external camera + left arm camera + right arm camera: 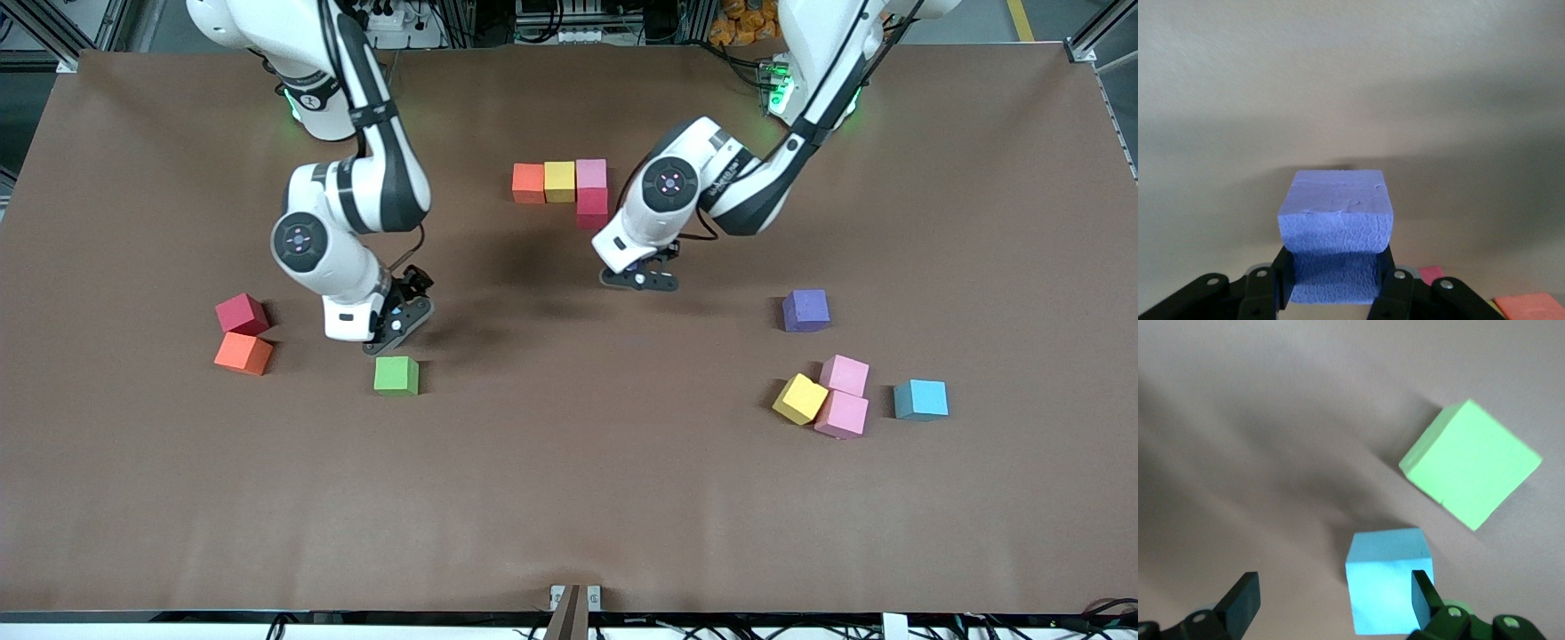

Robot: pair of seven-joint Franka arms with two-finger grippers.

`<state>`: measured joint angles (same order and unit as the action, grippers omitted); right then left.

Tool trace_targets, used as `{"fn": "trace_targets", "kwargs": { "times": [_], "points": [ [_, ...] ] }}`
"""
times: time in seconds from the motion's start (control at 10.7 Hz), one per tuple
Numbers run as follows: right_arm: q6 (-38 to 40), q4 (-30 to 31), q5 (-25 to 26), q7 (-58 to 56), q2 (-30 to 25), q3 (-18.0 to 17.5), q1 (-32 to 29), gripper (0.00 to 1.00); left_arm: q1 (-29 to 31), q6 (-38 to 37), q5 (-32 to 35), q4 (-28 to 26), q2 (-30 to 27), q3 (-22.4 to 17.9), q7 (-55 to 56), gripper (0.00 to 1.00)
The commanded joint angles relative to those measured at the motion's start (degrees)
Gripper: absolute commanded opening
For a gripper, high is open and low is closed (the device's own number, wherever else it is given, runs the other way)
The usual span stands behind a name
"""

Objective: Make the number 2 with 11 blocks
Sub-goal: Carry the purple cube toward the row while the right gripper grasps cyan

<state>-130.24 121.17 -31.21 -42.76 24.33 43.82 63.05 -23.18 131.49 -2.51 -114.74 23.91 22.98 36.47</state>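
Meanwhile left hand [1335, 293] pinched a pebbly-skinned purple foam cube [1336, 220], sides dented | right hand [1331, 600] gaped wide over smooth light blue cube [1388, 580] beside green cube [1471, 463] on matte worktop [569, 498].

Upper centre of frame: row of three blocks [560, 181], with a fourth block [592, 212] touching its end, nearer the camera. Mid-frame, right arm's end: touching pair [244, 353], single block [396, 375] near. Left arm's end: lone block [805, 310]; lower, touching trio [842, 413], another block [921, 399] just beside.
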Motion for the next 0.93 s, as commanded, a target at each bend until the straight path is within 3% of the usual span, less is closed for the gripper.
{"fn": "trace_targets", "kwargs": {
  "times": [0.0,0.65,0.84],
  "points": [
    [-5.7,5.0,-4.6,-9.2,-0.9,-0.5,-0.6,1.00,-0.3,-0.8,-2.3,0.3,0.0,0.9,1.5,0.48],
    [-9.6,5.3,-5.4,-14.9,1.6,-1.3,-2.8,1.00,-3.8,0.1,-6.7,2.9,3.9,0.6,2.1,0.48],
    [-9.9,6.1,-9.7,-15.2,2.6,-2.6,-3.1,1.00,-3.9,0.6,-6.6,3.1,4.2,0.5,2.5,0.48]
  ]
}}
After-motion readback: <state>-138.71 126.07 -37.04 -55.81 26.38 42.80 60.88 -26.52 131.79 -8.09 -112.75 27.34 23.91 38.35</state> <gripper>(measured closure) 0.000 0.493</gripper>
